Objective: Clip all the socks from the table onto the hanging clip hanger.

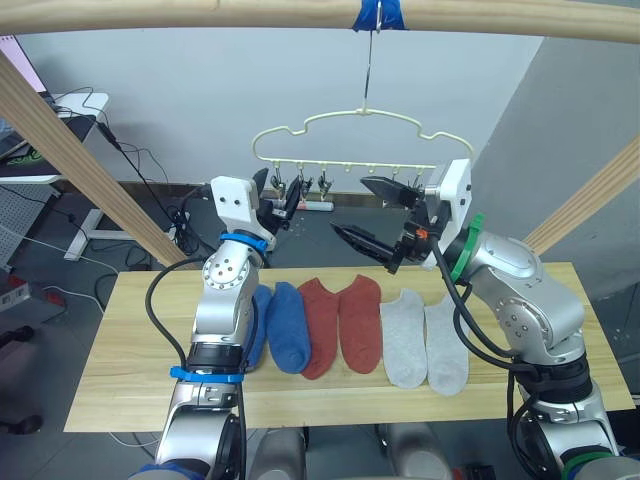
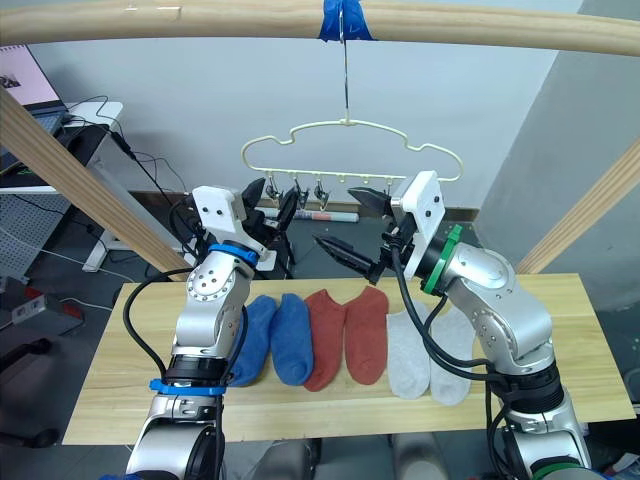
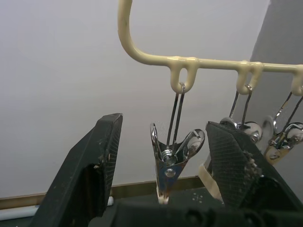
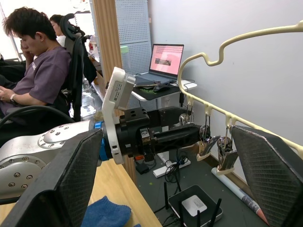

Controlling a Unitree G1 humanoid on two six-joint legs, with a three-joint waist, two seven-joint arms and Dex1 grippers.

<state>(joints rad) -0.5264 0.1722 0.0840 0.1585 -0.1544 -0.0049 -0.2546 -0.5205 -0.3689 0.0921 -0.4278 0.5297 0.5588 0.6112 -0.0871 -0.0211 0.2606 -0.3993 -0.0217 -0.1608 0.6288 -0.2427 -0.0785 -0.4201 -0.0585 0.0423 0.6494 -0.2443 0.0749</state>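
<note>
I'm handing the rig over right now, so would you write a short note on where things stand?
Left gripper: open, empty, raised at the clip hanger, its fingers on either side of the end clip.
Right gripper: open, empty, raised under the hanger's right half.
Socks: all six lie in a row on the table, blue pair, rust-red pair, light grey pair.
Done: nothing clipped yet.
Left: pick up and clip all six.
</note>
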